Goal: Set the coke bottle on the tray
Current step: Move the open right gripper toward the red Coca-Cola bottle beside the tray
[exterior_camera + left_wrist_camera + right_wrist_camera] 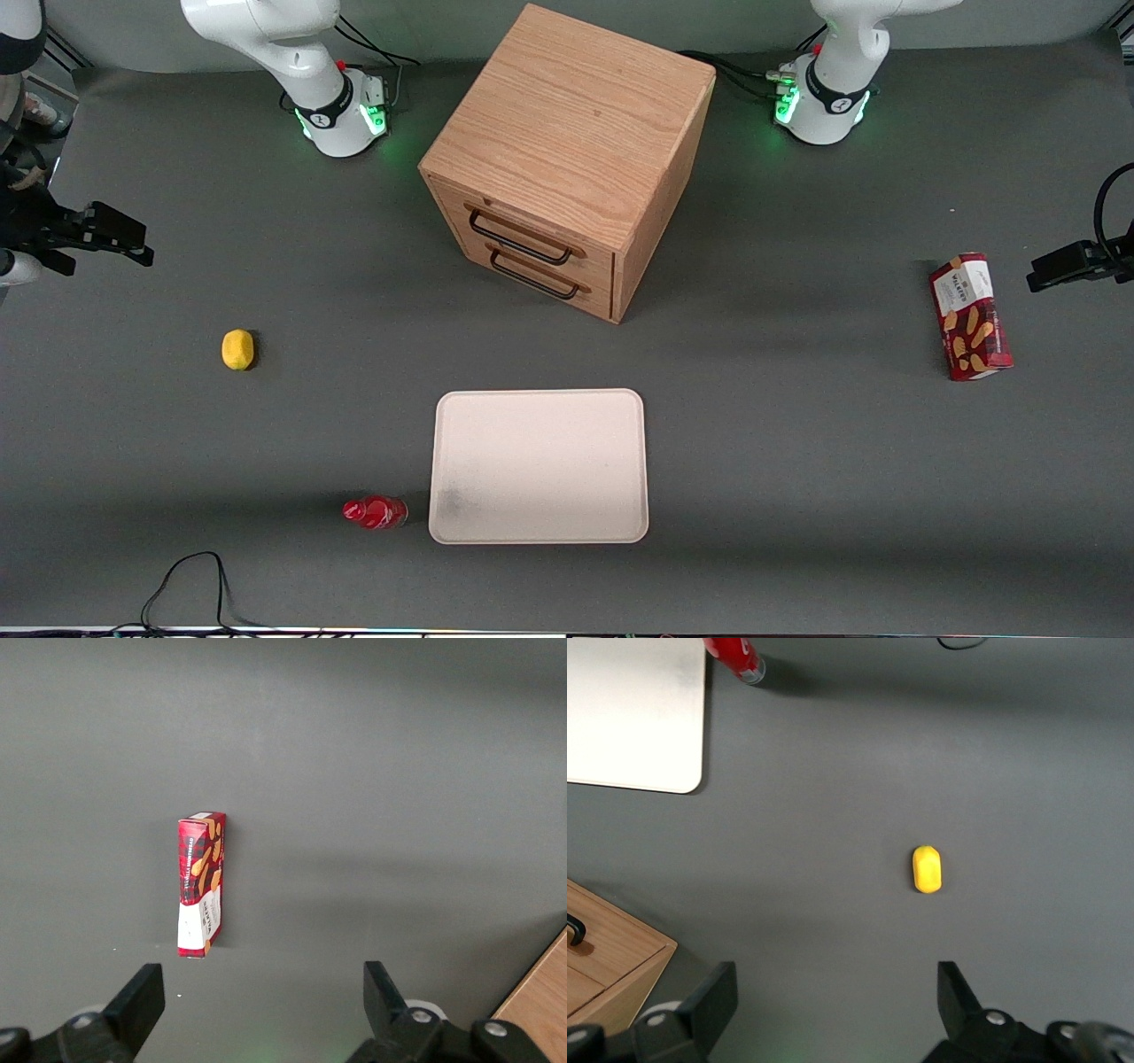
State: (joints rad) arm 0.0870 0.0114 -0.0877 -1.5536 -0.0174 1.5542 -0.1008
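Gripper hangs open, high at the working arm's end, nothing grabbed yet. Bottle lies on the counter at the tray's nine o'clock, just beside it.

Coke bottle: glossy red plastic look. Tray: matt cream, smooth. Drawer cabinet: grained wood, dark metal handles. Table: matt grey. Gripper, above table near lemon: matt black fingers.
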